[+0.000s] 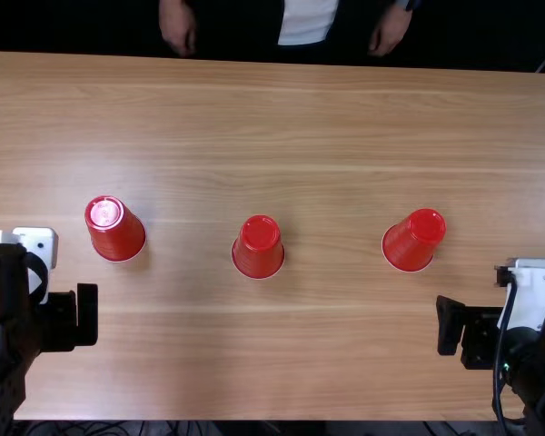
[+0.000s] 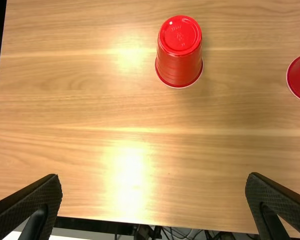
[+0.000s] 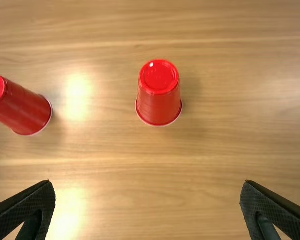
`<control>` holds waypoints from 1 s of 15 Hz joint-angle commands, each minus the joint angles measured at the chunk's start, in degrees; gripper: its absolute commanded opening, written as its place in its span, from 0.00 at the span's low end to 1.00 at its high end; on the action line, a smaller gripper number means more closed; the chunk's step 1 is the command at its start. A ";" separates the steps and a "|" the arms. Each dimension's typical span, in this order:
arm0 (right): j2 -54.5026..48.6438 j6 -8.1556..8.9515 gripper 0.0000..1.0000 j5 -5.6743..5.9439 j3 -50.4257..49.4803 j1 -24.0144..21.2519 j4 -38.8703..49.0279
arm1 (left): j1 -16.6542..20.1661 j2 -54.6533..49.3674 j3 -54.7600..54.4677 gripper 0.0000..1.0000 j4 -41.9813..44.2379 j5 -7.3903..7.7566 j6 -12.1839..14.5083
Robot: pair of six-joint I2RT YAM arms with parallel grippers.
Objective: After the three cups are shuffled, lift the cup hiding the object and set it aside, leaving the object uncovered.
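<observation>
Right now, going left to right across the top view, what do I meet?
In order: left gripper → left red cup → middle red cup → right red cup → right gripper.

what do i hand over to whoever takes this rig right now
Left end effector: open, holding nothing, at the table's near edge.
Right end effector: the same on its side.
Three red cups stand upside down in a row: left cup, middle cup, right cup, all untouched.
Done: nothing lifted.
Remaining: lift the cup hiding the object and set it aside; which one hides it cannot be told.
</observation>
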 commanded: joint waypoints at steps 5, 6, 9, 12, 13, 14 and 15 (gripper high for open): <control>12.12 0.09 1.00 -0.19 8.70 15.12 -0.56 | 0.09 3.21 1.43 1.00 0.06 -0.21 -0.90; 14.76 0.09 1.00 -0.19 10.98 17.67 -0.56 | 0.00 3.30 1.43 1.00 0.06 -0.21 -0.90; 21.09 0.30 1.00 -0.30 14.94 24.88 0.28 | -0.08 3.38 1.16 1.00 0.06 -0.21 -0.90; 26.36 0.51 1.00 -2.51 15.91 30.24 6.51 | -0.26 3.30 0.81 1.00 0.06 0.42 -0.90; 28.12 1.56 1.00 -2.62 15.82 31.56 9.14 | -0.35 3.30 0.55 1.00 0.06 0.42 -0.90; 29.87 3.78 1.00 -2.62 15.82 33.05 10.62 | -0.35 3.38 0.37 1.00 0.06 0.42 -0.90; 31.54 4.62 1.00 -2.62 15.82 34.46 11.99 | -0.35 3.38 0.20 1.00 0.06 0.52 -0.79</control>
